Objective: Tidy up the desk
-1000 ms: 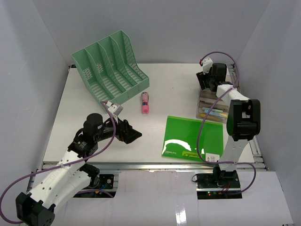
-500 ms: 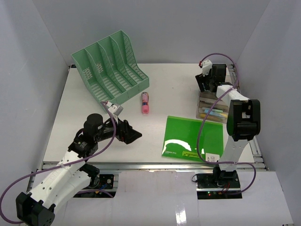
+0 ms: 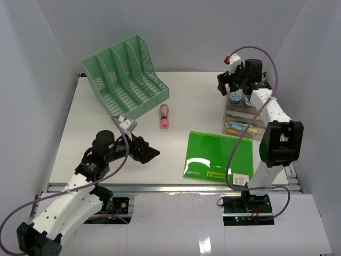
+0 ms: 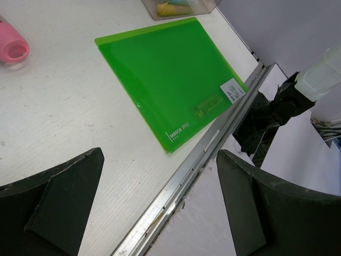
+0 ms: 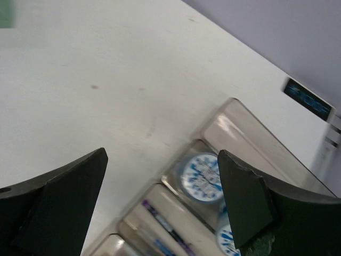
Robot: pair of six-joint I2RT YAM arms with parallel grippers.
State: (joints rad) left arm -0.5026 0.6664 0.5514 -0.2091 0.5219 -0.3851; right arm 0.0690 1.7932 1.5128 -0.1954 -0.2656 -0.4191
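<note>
The white desk (image 3: 96, 138) holds a green plastic folder (image 3: 218, 157) near the silver front rail (image 3: 170, 188); the folder also shows in the left wrist view (image 4: 165, 74). A pink tube (image 3: 164, 116) lies mid-desk, and its end shows in the left wrist view (image 4: 11, 47). A clear organizer (image 3: 240, 120) with round blue-white tubs (image 5: 201, 177) and pens stands at the right. My left gripper (image 3: 149, 152) is open and empty, well above the desk left of the folder. My right gripper (image 3: 228, 85) is open and empty, above the organizer's far end.
A mint green file rack (image 3: 125, 74) with several slots stands at the back left. Pale grey walls enclose the desk on three sides. The right arm's base (image 4: 266, 114) sits just past the front rail (image 4: 202, 154).
</note>
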